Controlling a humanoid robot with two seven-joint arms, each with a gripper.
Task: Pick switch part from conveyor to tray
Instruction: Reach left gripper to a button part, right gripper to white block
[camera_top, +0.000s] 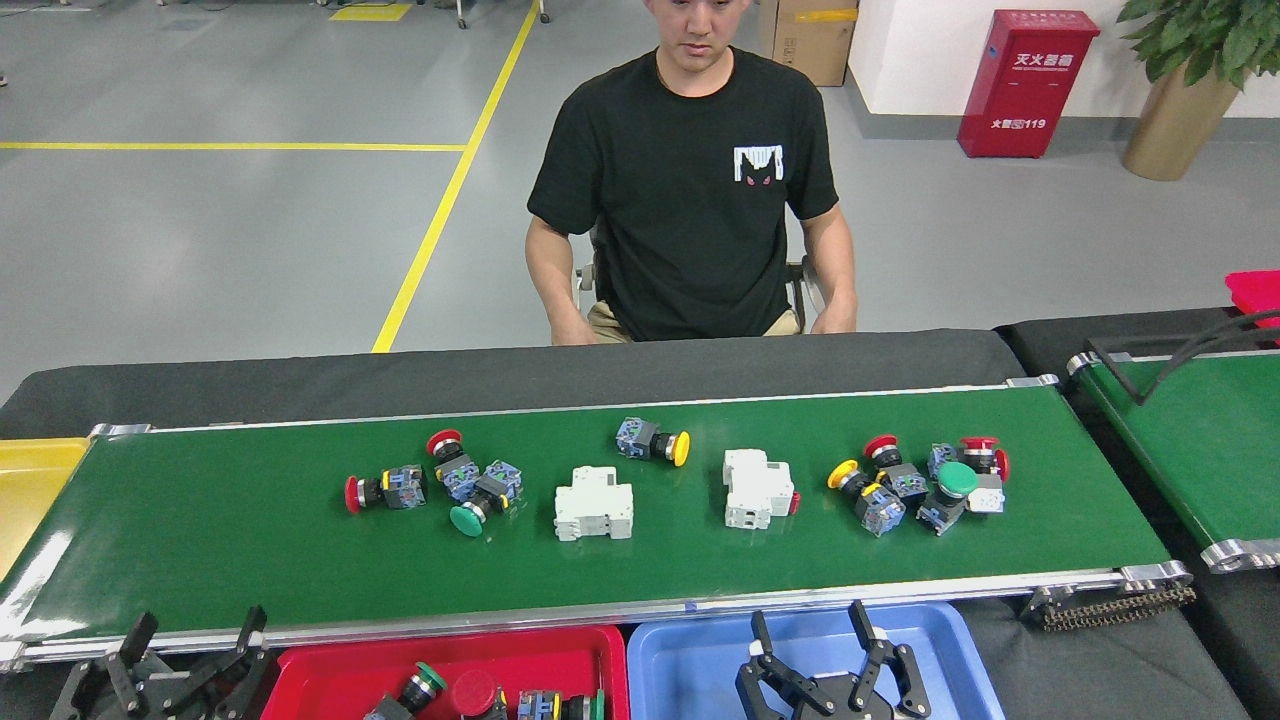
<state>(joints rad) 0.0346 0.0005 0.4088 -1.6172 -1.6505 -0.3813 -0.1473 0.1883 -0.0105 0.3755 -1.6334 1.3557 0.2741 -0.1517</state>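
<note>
Hovering with both grippers spread wide and empty, near the conveyor (250, 540).
Left gripper (190, 650) and right gripper (815, 640): clustered switches (470, 485) could snag neighbours when I grab.

Person in black T-shirt (690, 190) sitting behind the line. Red fire-extinguisher cabinet (1026, 82) standing against the far wall, cardboard box (805, 40) sitting left of it. Potted plant (1190, 80) standing far right (pot brass-coloured). Yellow floor line (440, 200) running away.

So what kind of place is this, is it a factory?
Probably a factory floor or a robot training workshop. There's a long green conveyor carrying push-button switches, sorting trays in red and blue in front, and yellow safety lines painted on the grey floor.
</note>
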